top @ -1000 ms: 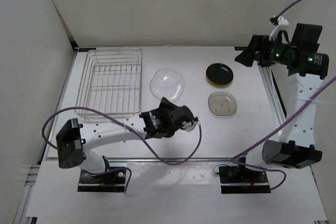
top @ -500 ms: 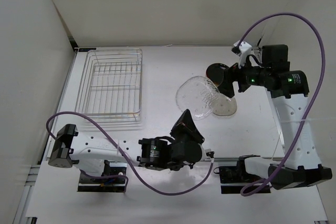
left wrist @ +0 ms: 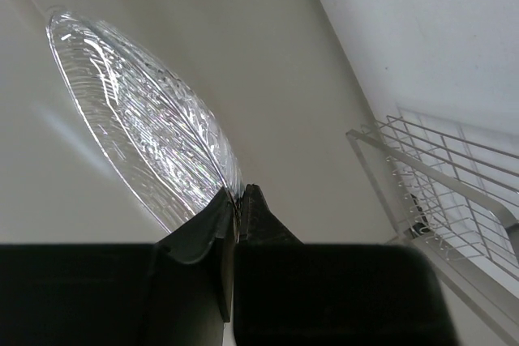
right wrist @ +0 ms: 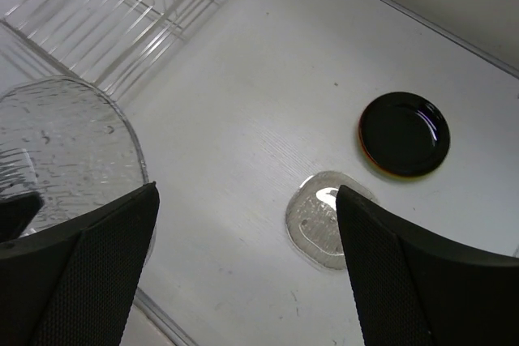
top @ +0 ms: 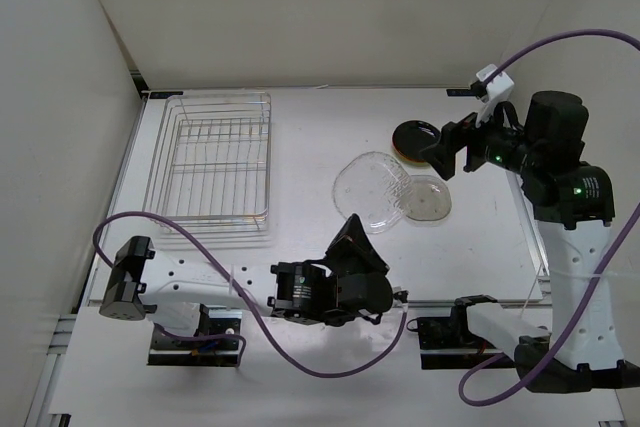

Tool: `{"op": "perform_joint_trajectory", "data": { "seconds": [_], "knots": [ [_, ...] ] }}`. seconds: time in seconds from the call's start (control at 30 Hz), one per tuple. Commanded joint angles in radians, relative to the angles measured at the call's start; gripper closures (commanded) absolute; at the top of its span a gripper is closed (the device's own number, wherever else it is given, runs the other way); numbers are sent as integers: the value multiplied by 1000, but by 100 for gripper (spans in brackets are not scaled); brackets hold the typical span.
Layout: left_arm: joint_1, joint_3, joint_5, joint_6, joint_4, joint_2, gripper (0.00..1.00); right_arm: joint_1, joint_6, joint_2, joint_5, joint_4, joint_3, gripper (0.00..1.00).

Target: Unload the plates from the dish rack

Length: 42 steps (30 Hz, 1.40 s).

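Note:
The dish rack (top: 218,162) stands empty at the back left. My left gripper (top: 352,230) is shut on the near rim of a large clear ribbed plate (top: 372,190) and holds it tilted above the table; in the left wrist view the gripper (left wrist: 237,197) pinches the plate's (left wrist: 138,123) edge. A small clear plate (top: 427,198) lies flat, partly under the held one. A glossy black plate (top: 415,137) sits on an orange-red plate (right wrist: 379,168), of which only the rim shows. My right gripper (top: 440,154) hovers open and empty above them. No lime green plate is in view.
The rack's corner shows in the left wrist view (left wrist: 438,192) and the right wrist view (right wrist: 122,6). The right wrist view also shows the black plate (right wrist: 404,133), the small clear plate (right wrist: 324,218) and the held plate (right wrist: 65,151). The table's right edge (top: 522,197) runs behind the right arm.
The left gripper has lifted the large clear plate from beside the rack and carried it right, over the small clear plate. The right arm swung in over the black plate.

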State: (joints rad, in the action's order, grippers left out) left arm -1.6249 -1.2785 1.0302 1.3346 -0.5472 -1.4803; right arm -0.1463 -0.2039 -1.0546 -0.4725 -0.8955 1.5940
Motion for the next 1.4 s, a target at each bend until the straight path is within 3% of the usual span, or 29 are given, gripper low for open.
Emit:
{"op": "perform_joint_trajectory", "data": {
  "seconds": [0.0, 0.2, 0.37, 0.6, 0.73, 0.83, 1.0, 1.23, 1.37],
  "knots": [
    [-1, -44, -12, -57, -53, 11, 89, -4, 0, -19, -119, 3, 21, 8],
    [-1, -87, -12, -46, -27, -17, 89, -22, -31, -41, -132, -36, -31, 11],
    [-1, -96, -12, -46, -26, -26, 89, -42, -40, -41, -164, -45, -68, 21],
    [17, -105, -21, -46, -26, -44, 89, -42, -49, -22, -173, -54, -68, 23],
    [17, -143, -30, -46, -26, -64, 89, -53, -58, -22, -173, -63, -77, 30],
    [26, -166, -30, -46, -26, -77, 89, -72, -58, -31, -173, -72, -101, 39],
    [36, -166, -30, -46, -17, -86, 89, -91, -69, -31, -173, -72, -112, 66],
    [45, -185, -39, -66, -56, -97, 89, -91, -69, -22, -154, -72, -112, 82],
    [54, -185, -48, -87, -80, -106, 89, -91, -59, -13, -153, -72, -130, 96]
  ]
}}
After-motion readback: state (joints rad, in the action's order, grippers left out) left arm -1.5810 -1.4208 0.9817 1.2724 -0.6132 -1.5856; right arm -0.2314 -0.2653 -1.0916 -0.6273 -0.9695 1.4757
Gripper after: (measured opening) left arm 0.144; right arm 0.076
